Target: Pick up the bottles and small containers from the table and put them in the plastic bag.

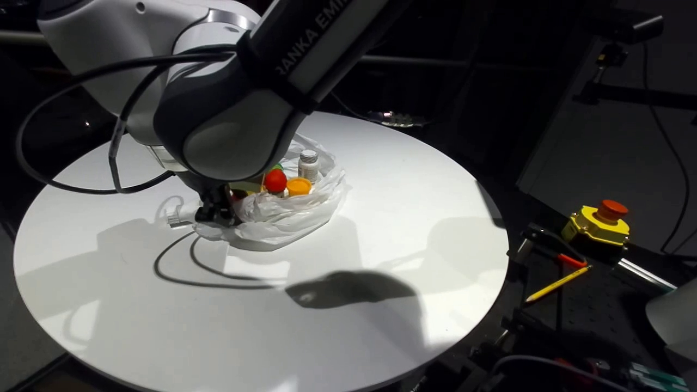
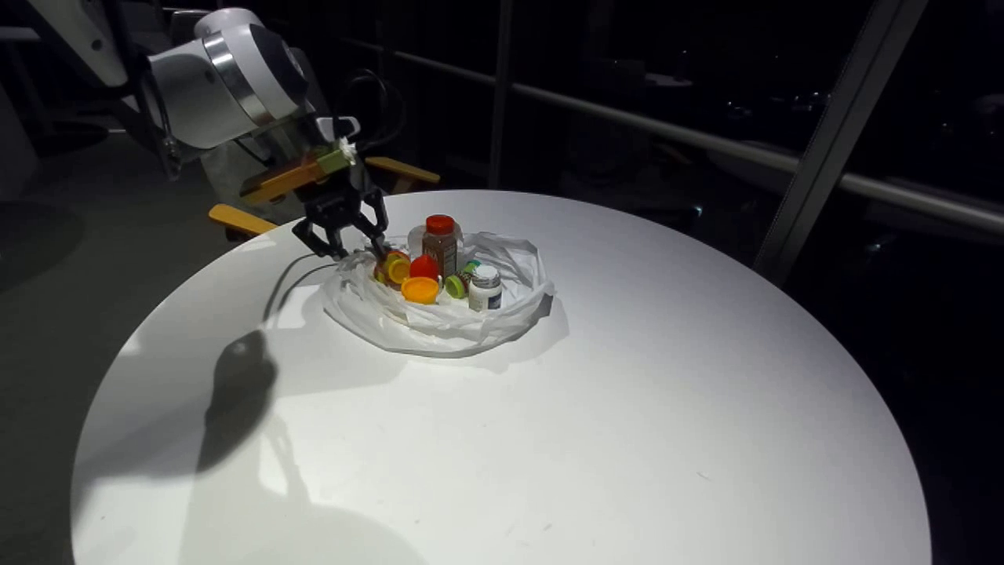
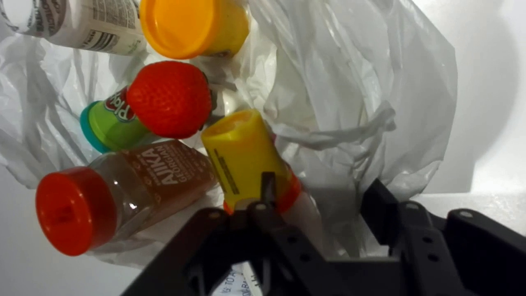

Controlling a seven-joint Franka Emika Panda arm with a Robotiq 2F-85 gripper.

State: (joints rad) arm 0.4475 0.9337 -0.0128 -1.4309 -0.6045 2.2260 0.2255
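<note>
The white plastic bag (image 1: 297, 220) lies spread open on the table and also shows in the wrist view (image 3: 411, 78). It holds a red-capped jar (image 2: 439, 245), a white bottle (image 2: 485, 292), an orange-lidded container (image 2: 420, 291), a green container (image 3: 117, 123), a yellow container with a red-orange band (image 3: 244, 156) and a red strawberry-shaped item (image 3: 170, 98). My gripper (image 3: 323, 199) is open at the bag's edge, fingers pointing down, nothing gripped between them. One finger overlaps the yellow container in the wrist view; contact cannot be told. In an exterior view the arm hides part of the bag.
The round white table (image 2: 627, 439) carries the bag. A yellow emergency stop box with a red button (image 1: 598, 224) and a yellow pencil (image 1: 559, 283) lie beyond the table edge. A chair with yellow armrests (image 2: 243, 220) stands behind the table. A cable loops from the arm.
</note>
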